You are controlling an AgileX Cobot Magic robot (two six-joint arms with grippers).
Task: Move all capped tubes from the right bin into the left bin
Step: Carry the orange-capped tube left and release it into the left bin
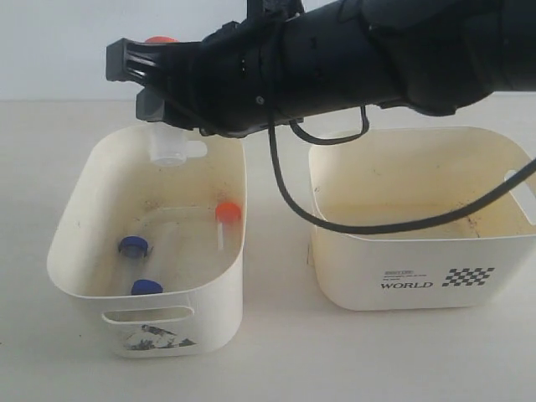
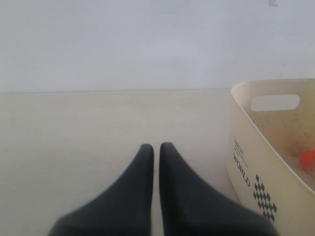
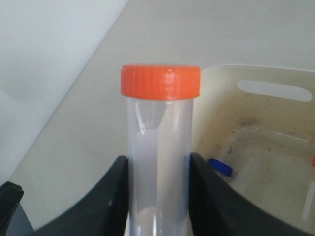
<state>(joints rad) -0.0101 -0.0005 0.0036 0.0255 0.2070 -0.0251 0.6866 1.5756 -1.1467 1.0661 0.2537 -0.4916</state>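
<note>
**Figure: transfer of the last visible tube, release pending.** Your right gripper [image 1: 149, 77] reaches across the middle and is clamped on the clear body of 1 orange-capped tube [image 3: 160, 128]. It holds the tube upright, cap up, over the far rim of the left bin [image 1: 167, 331]. The grip sits below the cap, so the tube's lower end hangs free and points down into the bin, which suits a straight drop.

On that bin's floor lie 3 tubes: 1 blue-capped tube [image 1: 132, 245], a second blue-capped tube [image 1: 146, 287] and a lying orange-capped tube [image 1: 227, 212]. They lie apart from one another, and the floor under the held tube is bare.

The right bin [image 1: 402, 264] shows no tube in the exterior view. However, its front wall hides the near floor, and the left wrist view shows only the left bin.

Your left gripper [image 2: 156, 147] is parked over the table [image 1: 276, 368] beside the left bin, jaws together on nothing and out of the working path.
</note>
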